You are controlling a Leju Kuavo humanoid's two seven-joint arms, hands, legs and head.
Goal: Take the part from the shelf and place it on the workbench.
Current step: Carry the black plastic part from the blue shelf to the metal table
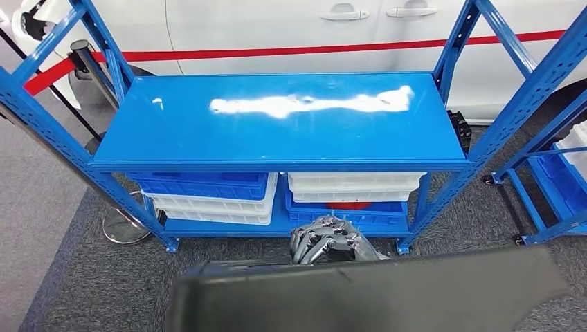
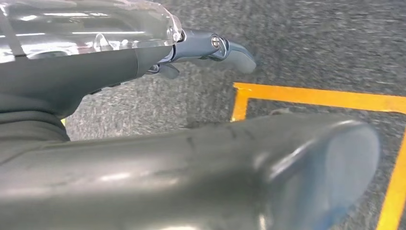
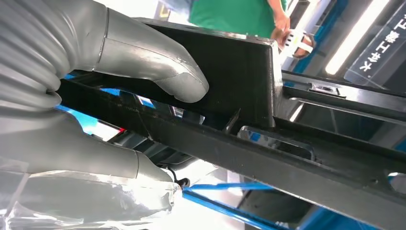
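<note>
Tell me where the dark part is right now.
The dark part lies across the bottom of the head view, in front of the blue shelf, gripped by the right hand; the left hand is empty over the floor, away from it.

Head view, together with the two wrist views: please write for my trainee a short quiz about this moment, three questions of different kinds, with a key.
1. True or false: the top board of the blue rack bears nothing.
2. What stands on the rack's lower level? A) blue and white bins B) cardboard boxes C) paint cans
3. Fill in: in the right wrist view, the right robot hand grips the ___.

Key: 1 true; 2 A; 3 dark part.
</note>
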